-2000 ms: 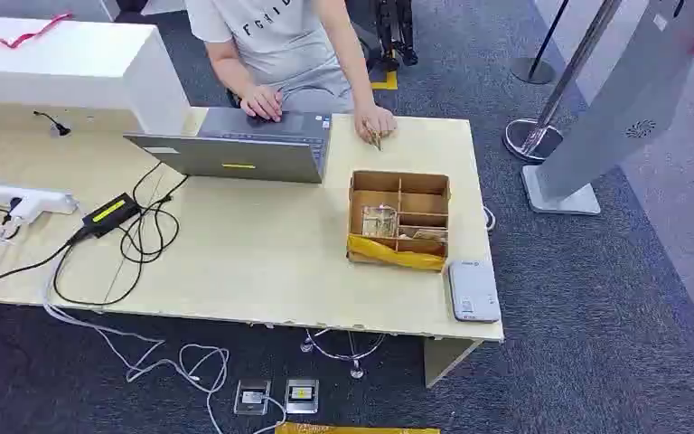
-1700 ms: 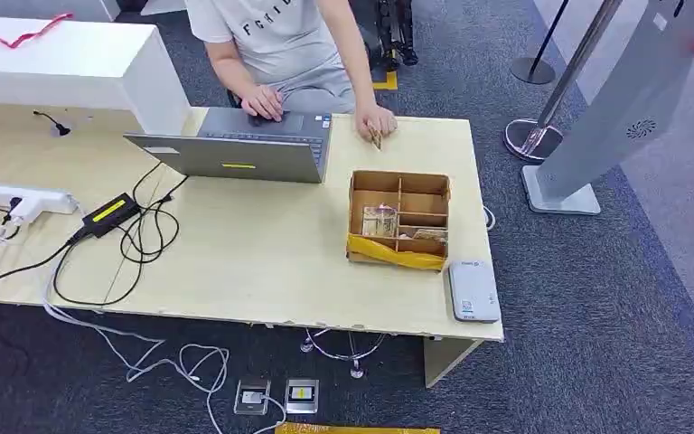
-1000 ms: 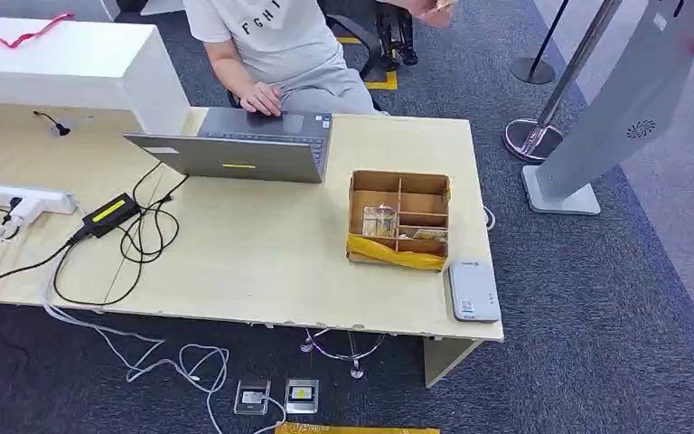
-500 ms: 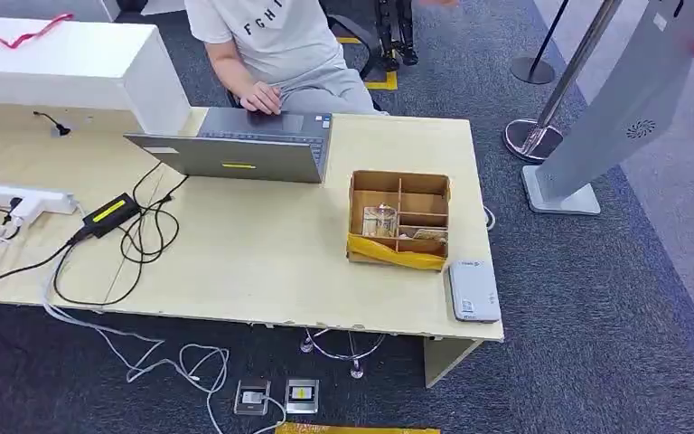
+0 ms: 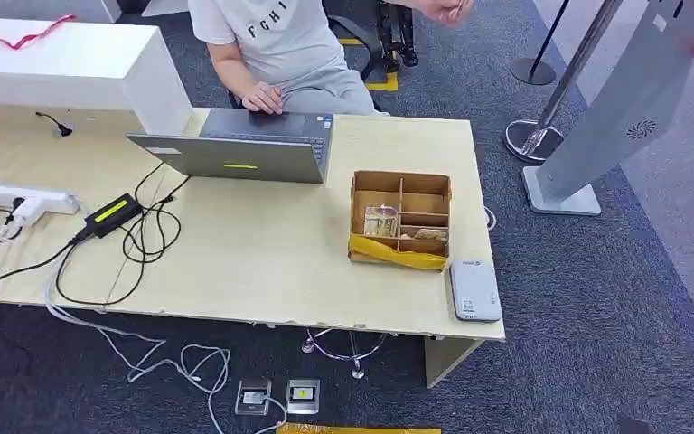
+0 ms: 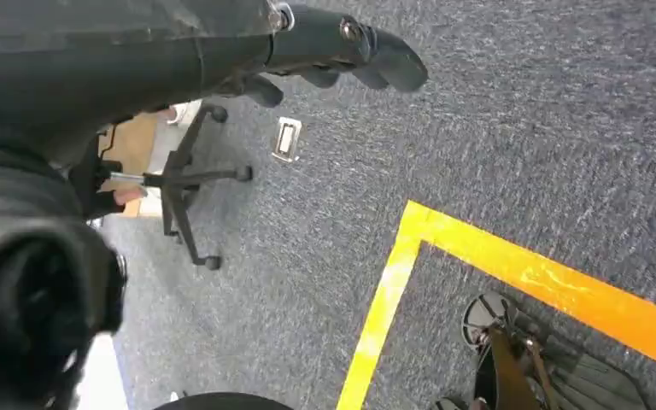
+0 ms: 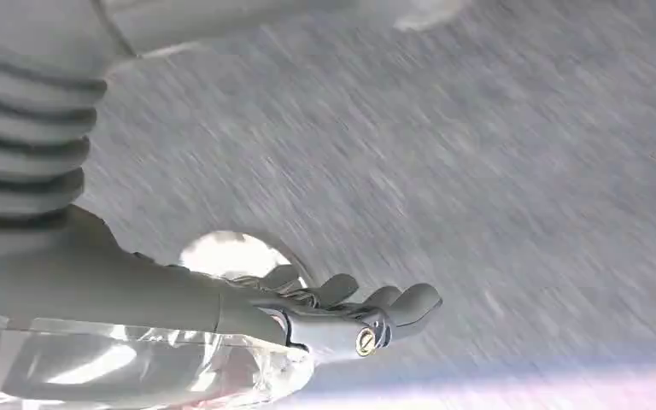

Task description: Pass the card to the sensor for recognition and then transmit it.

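Right hand point(image 7: 342, 312) hangs over grey carpet, fingers loosely apart, holding nothing; left hand point(image 6: 333, 51) likewise. Card location: cannot tell. White flat card sensor point(image 5: 474, 290) at desk corner beside brown cardboard divided box point(image 5: 400, 218). Risk: person's raised hand point(image 5: 443, 9) well apart, handover may miss.

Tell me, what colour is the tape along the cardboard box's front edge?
Yellow tape on the brown box, clearest in the head view.

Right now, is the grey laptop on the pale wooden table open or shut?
Open: the grey laptop has its lid raised toward the camera, and a person's hand rests on its keyboard.
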You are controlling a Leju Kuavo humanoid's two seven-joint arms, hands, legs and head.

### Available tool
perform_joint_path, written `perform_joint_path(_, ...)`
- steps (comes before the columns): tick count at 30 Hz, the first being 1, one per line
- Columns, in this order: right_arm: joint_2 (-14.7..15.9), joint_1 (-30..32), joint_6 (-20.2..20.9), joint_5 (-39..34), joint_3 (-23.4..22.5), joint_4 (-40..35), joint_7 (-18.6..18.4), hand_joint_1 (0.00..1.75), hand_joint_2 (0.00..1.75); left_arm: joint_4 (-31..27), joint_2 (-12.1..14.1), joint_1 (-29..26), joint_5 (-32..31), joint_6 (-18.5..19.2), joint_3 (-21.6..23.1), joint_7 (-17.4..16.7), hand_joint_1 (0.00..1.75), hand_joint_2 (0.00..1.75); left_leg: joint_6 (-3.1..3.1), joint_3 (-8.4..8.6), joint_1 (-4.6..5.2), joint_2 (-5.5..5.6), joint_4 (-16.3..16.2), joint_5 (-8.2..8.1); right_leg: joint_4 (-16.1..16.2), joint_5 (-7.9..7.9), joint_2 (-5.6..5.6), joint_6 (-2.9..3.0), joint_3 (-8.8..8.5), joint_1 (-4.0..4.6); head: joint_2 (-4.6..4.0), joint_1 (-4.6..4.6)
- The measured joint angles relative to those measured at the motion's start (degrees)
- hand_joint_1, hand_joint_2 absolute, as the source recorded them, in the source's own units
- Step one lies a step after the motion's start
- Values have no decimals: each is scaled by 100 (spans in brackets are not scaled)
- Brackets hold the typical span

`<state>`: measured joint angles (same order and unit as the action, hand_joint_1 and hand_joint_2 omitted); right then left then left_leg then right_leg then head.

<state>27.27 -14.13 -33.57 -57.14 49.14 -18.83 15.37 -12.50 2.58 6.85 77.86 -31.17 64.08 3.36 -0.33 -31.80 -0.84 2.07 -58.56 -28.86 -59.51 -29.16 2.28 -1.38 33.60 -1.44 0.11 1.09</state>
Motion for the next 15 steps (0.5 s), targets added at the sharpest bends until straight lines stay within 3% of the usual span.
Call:
perform_joint_path(6,726,-111,-282,1623,-671,-1134,-648,0,175,0,-2,-2,-24,35,2,114,0,0,1,-9,0,4,0,1,-1,2,-12,-2,-5,-1,0,-2)
perform_joint_path(8,986,-144,-287,2834,-1077,-1700,-1354,0,175,0,2,1,-46,46,2,123,0,0,4,-17,1,6,0,3,-1,3,-16,-3,-9,-1,0,0)
perform_joint_path(11,1380,-281,-199,4002,-1741,-2879,-2323,0,175,2,26,-1,-99,68,9,74,0,0,9,-25,4,10,0,9,-3,6,-19,-5,-6,-5,0,2)
perform_joint_path(15,1701,-1089,179,5412,-2127,-4312,-3363,0,175,2,44,4,-186,131,50,70,0,0,8,-19,4,3,0,19,-6,18,-8,-4,6,-6,2,0)
